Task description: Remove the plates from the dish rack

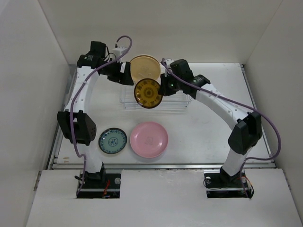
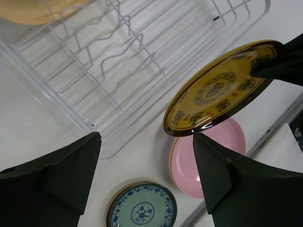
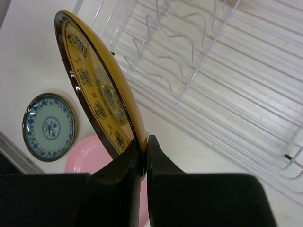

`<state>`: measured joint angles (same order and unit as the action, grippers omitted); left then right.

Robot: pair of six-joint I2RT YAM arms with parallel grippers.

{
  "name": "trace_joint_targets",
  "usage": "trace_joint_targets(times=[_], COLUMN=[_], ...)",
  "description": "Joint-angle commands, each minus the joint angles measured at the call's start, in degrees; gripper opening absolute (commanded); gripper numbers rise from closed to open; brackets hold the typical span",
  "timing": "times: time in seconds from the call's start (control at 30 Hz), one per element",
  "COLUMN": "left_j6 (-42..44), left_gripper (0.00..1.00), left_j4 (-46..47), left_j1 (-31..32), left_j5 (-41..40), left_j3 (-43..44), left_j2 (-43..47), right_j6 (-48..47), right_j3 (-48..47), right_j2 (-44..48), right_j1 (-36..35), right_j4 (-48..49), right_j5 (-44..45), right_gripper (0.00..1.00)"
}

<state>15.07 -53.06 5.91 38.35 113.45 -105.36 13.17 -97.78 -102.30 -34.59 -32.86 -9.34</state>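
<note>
My right gripper (image 3: 143, 156) is shut on the rim of the amber-yellow patterned plate (image 3: 94, 80) and holds it tilted in the air over the front edge of the wire dish rack (image 1: 161, 105); the plate also shows in the top view (image 1: 148, 93). A cream plate (image 1: 144, 65) stands in the rack's back left. My left gripper (image 2: 147, 179) is open and empty beside that plate, above the rack's left end. A teal plate (image 1: 112, 141) and a pink plate (image 1: 148, 139) lie flat on the table in front of the rack.
The rack (image 2: 118, 71) holds only the cream plate (image 2: 38, 9); its upright prongs stand bare. A tan rim shows under the pink plate's (image 2: 213, 165) left edge. White walls close in the table on the left, back and right.
</note>
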Motion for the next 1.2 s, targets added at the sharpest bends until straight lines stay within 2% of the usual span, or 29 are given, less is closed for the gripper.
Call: trace_joint_targets(times=[0.0,0.2,0.3,0.37,0.47,0.53,0.63,0.73,0.77,0.8,0.83,0.87,0.9,0.97,1.07,1.17], left_j6=[7.07,6.37,6.37,6.37,6.37,6.98,9.01,10.5,11.2,13.38,13.41,17.06,19.01,24.71,27.81,33.0], left_gripper=[0.76,0.76,0.76,0.72,0.44,0.15,0.0,0.0,0.0,0.0,0.0,0.0,0.0,0.0,0.0,0.0], left_j4=[-7.48,-8.03,-8.03,-8.55,-10.74,-12.5,-17.24,-19.97,-20.85,-23.29,-24.97,-27.08,-29.19,-35.43,-38.08,-38.08], left_j1=[2.25,3.49,4.72,5.51,6.3,6.3,6.3,6.3,5.43,4.29,3.41,2.8,2.27,0.51,-1.6,-3.88], left_j5=[6.12,6.12,9.11,9.11,9.11,9.11,9.73,9.12,9.11,9.11,9.11,7.63,6.66,3.33,-1.24,-7.57], left_j3=[2.47,1.86,1.25,0.02,-1.21,-1.92,-2.44,-3.06,-3.06,-3.06,-3.06,-1.84,-1.04,0.11,-3.39,-9.29], left_j2=[-3.62,-4.33,-3.8,-3.28,-2.66,-2.66,-2.66,-0.9,-0.12,-0.11,0.59,0.6,0.6,0.6,2.52,6.04], right_j6=[1.77,1.77,2.39,2.39,2.92,2.92,3.44,3.44,3.44,3.44,2.92,2.92,2.92,2.3,2.3,2.3], right_j3=[2.67,6.36,7.16,7.16,7.16,7.16,7.16,6.64,6.63,5.07,5.05,4.27,4.26,4.26,3.73,3.21], right_j2=[4.82,5.97,6.68,6.68,6.68,6.68,6.68,5.62,4.84,4.05,4.04,4.04,4.04,4.04,4.04,4.04], right_j1=[-0.3,-0.3,-0.3,-0.83,-0.83,-1.35,-1.36,-1.36,-1.36,-1.36,-1.36,-1.36,-1.36,-1.36,-1.36,-1.36], right_j4=[5.26,8.77,9.92,10.54,11.77,13.08,13.7,13.7,13.01,11.61,10.9,10.37,9.84,9.83,9.83,9.83], right_j5=[-3.22,-9.63,-11.13,-11.66,-11.66,-12.53,-13.6,-14.12,-14.12,-14.12,-14.12,-14.12,-14.12,-14.12,-13.6,-12.01], right_gripper=[0.0,0.0,0.0,0.0,0.0,0.0,0.0,0.0,0.05,0.2,0.2,0.42,0.53,0.66,0.73,0.75])
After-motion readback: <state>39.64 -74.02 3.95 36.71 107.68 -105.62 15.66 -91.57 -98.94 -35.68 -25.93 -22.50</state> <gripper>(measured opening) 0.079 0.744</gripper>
